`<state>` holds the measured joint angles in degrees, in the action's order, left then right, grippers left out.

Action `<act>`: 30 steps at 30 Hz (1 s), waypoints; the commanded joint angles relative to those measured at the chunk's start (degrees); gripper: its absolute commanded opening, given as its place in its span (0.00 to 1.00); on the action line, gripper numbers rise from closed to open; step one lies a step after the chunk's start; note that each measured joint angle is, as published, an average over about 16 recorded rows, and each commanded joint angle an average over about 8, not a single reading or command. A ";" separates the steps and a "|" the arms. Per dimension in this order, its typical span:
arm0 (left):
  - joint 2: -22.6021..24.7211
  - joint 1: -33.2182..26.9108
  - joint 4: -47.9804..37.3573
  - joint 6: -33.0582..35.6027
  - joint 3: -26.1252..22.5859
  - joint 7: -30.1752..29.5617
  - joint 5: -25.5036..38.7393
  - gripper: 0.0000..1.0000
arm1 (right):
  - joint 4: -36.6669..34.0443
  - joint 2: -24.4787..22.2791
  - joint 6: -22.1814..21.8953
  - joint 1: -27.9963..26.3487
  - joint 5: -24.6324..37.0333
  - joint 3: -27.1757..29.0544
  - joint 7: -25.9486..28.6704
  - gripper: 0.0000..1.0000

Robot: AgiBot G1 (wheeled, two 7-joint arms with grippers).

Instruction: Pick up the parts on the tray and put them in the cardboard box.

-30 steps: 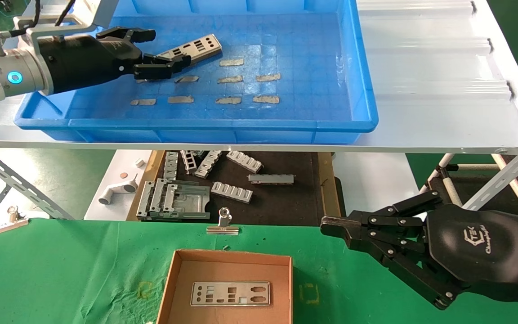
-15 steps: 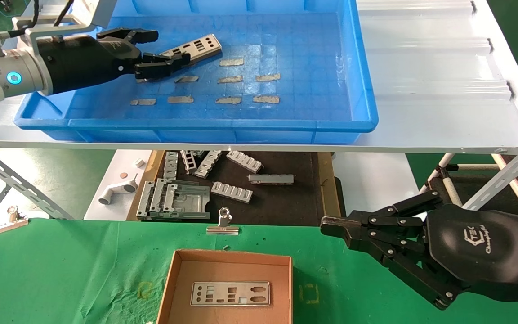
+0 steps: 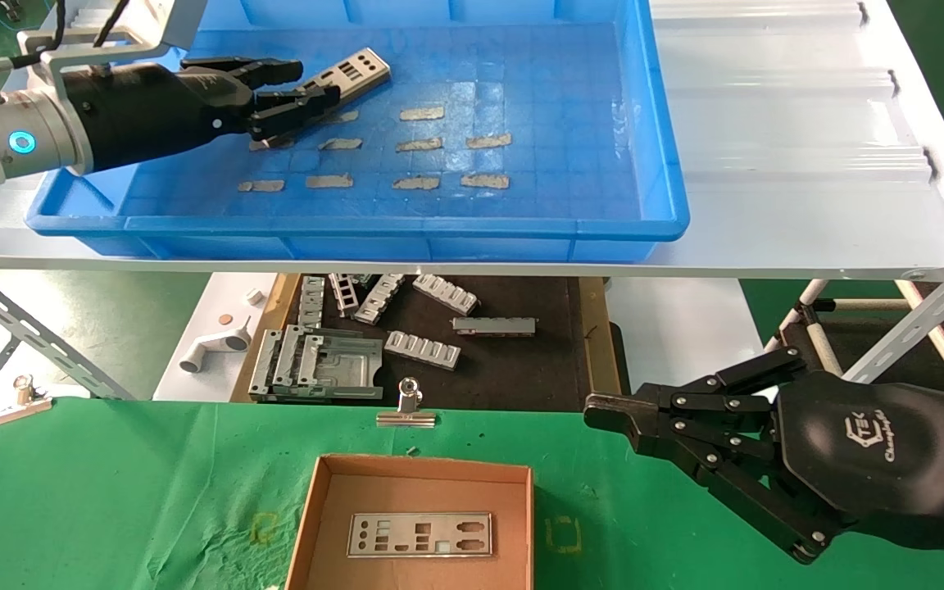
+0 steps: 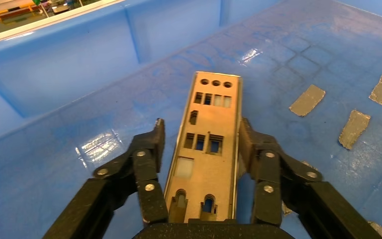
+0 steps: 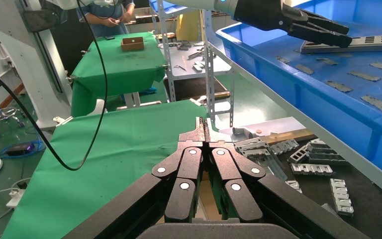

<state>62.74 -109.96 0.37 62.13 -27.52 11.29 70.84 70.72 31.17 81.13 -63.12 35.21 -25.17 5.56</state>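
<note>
Left wrist view: left fingers stand either side of a plate (image 4: 206, 149), still lying in the tray.

head overhead, wrists close, sharing tray (image 3: 669, 221)

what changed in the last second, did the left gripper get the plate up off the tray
No: the left gripper, not yet shut on the metal plate, has drawn up and toward the far wall of the blue tray, and the plate has only slid a little that way, still lying on the tray floor. Unchanged: the right gripper parked shut over the green cloth, and the other plate lying in the cardboard box.
</note>
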 commanded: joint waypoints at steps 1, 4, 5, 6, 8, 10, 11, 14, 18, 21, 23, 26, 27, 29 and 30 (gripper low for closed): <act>0.04 0.00 -0.06 0.02 0.03 0.00 -0.03 0.00 | 0.00 0.00 0.00 0.00 0.00 0.00 0.00 0.00; 0.06 0.00 -0.10 0.10 0.04 0.02 -0.05 0.00 | 0.00 0.00 0.00 0.00 0.00 0.00 0.00 0.00; 0.07 0.01 -0.11 0.13 0.04 0.03 -0.06 0.00 | 0.00 0.00 0.00 0.00 0.00 0.00 0.00 0.00; 0.07 0.01 -0.12 0.15 0.05 0.04 -0.06 0.00 | 0.00 0.00 0.00 0.00 0.00 0.00 0.00 0.00; 0.08 0.00 -0.14 0.19 0.06 0.07 -0.08 0.00 | 0.00 0.00 0.00 0.00 0.00 0.00 0.00 0.00; 0.09 -0.01 -0.13 0.23 0.08 0.11 -0.10 0.00 | 0.00 0.00 0.00 0.00 0.00 0.00 0.00 0.00; 0.09 -0.03 -0.13 0.26 0.09 0.13 -0.12 0.00 | 0.00 0.00 0.00 0.00 0.00 0.00 0.00 0.00; 0.10 -0.11 -0.08 0.35 0.13 0.19 -0.18 0.00 | 0.00 0.00 0.00 0.00 0.00 0.00 0.00 0.00; -0.03 -0.42 0.10 0.77 0.28 0.30 -0.40 0.00 | 0.00 0.00 0.00 0.00 0.00 0.00 0.00 0.00; -0.38 -0.86 0.44 1.77 0.50 0.45 -0.71 0.00 | 0.00 0.00 0.00 0.00 0.00 0.00 0.00 0.00; -0.80 -1.25 0.81 3.21 0.66 0.60 -0.96 0.00 | 0.00 0.00 0.00 0.00 0.00 0.00 0.00 0.00; -1.67 -1.91 1.52 6.96 0.87 0.75 -1.30 0.00 | 0.00 0.00 0.00 0.00 0.00 0.00 0.00 0.00; -2.01 -2.14 1.80 8.67 0.89 0.75 -1.37 0.00 | 0.00 0.00 0.00 0.00 0.00 0.00 0.00 0.00; -2.81 -2.69 2.40 12.78 0.87 0.72 -1.41 0.00 | 0.00 0.00 0.00 0.00 0.00 0.00 0.00 0.00; -3.22 -2.95 2.66 14.87 0.82 0.68 -1.40 0.00 | 0.00 0.00 0.00 0.00 0.00 0.00 0.00 0.00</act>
<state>59.40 -112.94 3.02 77.16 -26.85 12.08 69.63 70.72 31.17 81.13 -63.12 35.21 -25.17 5.56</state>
